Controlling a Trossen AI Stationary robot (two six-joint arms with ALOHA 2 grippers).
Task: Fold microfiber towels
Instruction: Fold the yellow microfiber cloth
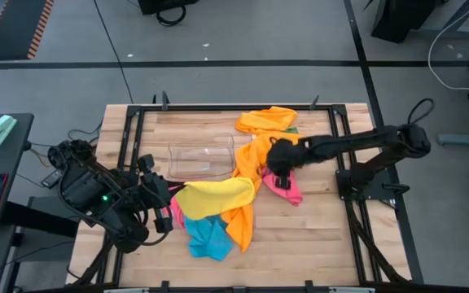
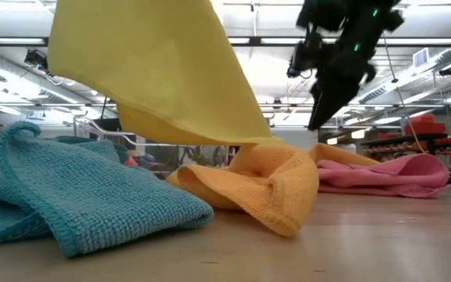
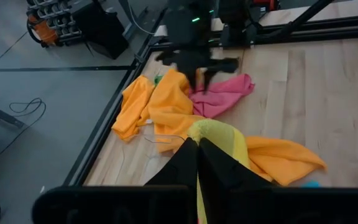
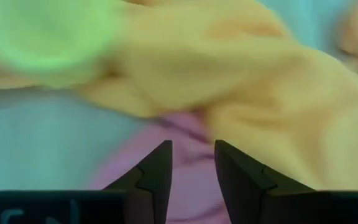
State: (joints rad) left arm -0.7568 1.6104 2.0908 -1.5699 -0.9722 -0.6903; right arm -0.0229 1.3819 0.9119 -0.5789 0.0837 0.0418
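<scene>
Gripping the yellow towel (image 1: 216, 198) in clenched left jaws (image 1: 172, 198) near the surface's left edge; hovering with parted right jaws (image 1: 277, 177) over orange (image 1: 255, 159) and pink (image 1: 290, 189) towels.

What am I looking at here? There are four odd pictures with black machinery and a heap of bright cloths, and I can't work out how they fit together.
They show one moment from four cameras: one above the table, one at table height, and one on each arm's wrist.

The machine is two dark robot arms at a wooden table. Its job is folding small soft microfiber towels.

The left gripper is pinched shut on a corner of the yellow towel and holds it lifted above the table. The right gripper hangs over the pile, its fingers apart above the pink towel, holding nothing.

Also on the table are a long orange towel, a second orange towel, a blue towel and a clear plastic rectangular bin.
</scene>
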